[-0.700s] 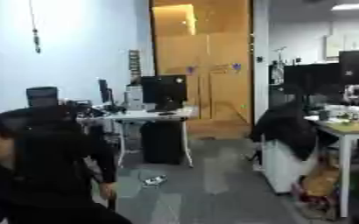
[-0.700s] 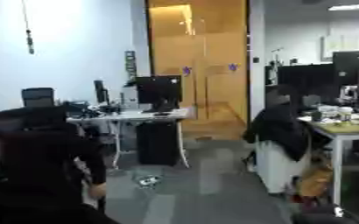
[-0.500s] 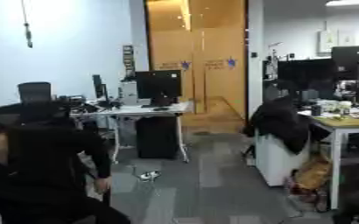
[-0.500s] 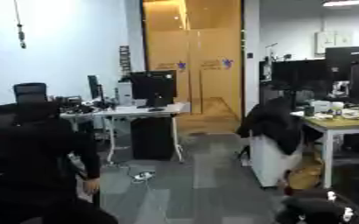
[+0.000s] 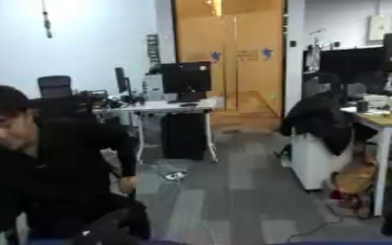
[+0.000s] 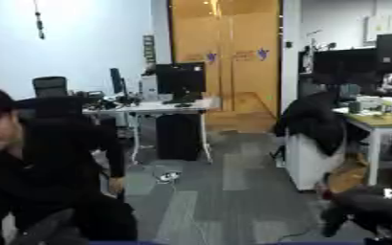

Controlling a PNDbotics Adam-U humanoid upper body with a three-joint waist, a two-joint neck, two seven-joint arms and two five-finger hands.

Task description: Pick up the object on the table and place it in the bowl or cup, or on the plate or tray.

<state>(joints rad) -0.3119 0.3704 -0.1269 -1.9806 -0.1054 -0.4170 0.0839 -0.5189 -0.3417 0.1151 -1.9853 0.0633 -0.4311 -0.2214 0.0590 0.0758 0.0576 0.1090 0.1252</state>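
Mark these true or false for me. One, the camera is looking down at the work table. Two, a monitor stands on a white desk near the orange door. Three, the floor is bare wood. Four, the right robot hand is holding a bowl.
1. False: both views look out across an office, and no work table shows.
2. True: the monitor stands on the white desk, in front of the orange door.
3. False: the floor is grey, in tiles.
4. False: the right robot hand is only a dark shape at the lower right, and no bowl shows.
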